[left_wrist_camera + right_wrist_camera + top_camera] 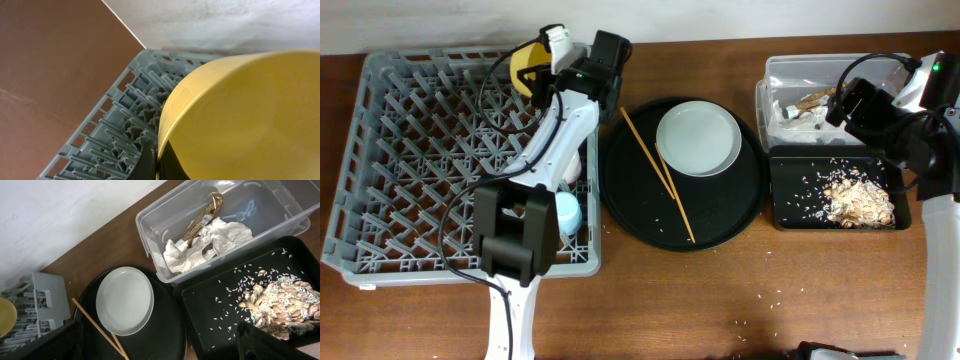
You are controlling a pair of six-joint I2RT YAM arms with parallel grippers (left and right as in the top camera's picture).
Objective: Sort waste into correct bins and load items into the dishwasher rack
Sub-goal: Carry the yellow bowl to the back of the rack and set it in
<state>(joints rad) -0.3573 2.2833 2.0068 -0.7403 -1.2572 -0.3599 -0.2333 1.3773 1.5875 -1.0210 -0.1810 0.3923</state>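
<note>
Dishwasher rack (410, 150) takes up the left of the table (720, 310). At its far edge the yellow bowl (528, 68) is tipped on its side above the pegs, its rim pinched between the left fingers (145, 166); whether it touches the pegs cannot be told. A blue cup (568, 213) sits in the rack's near right corner, beside the arm. On the round black tray (630, 200) in the middle lie the plate (698, 138) and, along its left edge, the two chopsticks (676, 208). At the right, the clear tub (780, 68) holds white napkins (210, 242) and a gold-brown wrapper (202, 217). The black tray (795, 205), just nearer, holds food scraps (858, 198) and rice crumbs. The right fingers (275, 342) hang spread wide above the tub, holding nothing.
</note>
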